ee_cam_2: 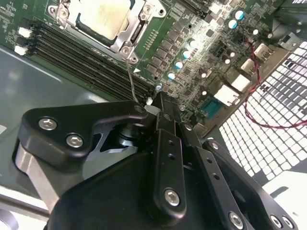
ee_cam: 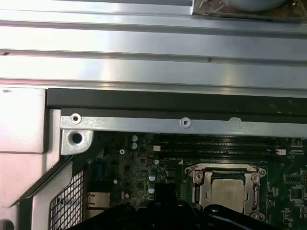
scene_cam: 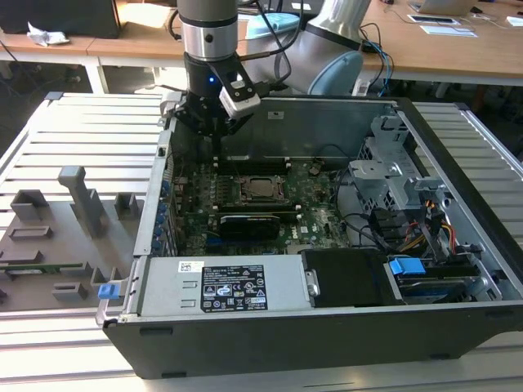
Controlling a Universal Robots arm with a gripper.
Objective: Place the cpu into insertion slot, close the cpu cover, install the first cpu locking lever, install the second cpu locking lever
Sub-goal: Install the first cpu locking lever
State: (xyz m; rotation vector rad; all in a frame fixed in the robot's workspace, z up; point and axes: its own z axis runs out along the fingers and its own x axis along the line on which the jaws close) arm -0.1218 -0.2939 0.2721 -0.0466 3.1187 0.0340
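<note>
Contact matters here: the black metal two-finger gripper (ee_cam_2: 158,98), clenched with nothing visibly between its tips, sits at the free end of the thin silver wire locking lever (ee_cam_2: 131,79). I cannot tell whether it pinches the wire. A lever looks like the step in hand, so press slowly along its swing, low beside the long black memory slots (ee_cam_2: 81,52), so the wire cannot spring off. Beyond, the silver-grey square cpu (ee_cam_2: 106,17) lies in the silver-rimmed insertion slot (ee_cam_2: 128,53), with the thin silver cpu cover (ee_cam_2: 135,29) down around it.

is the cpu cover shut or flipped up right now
Shut. The cpu cover lies flat as a frame around the cpu, whose metal top shows through its window in both wrist views.
</note>
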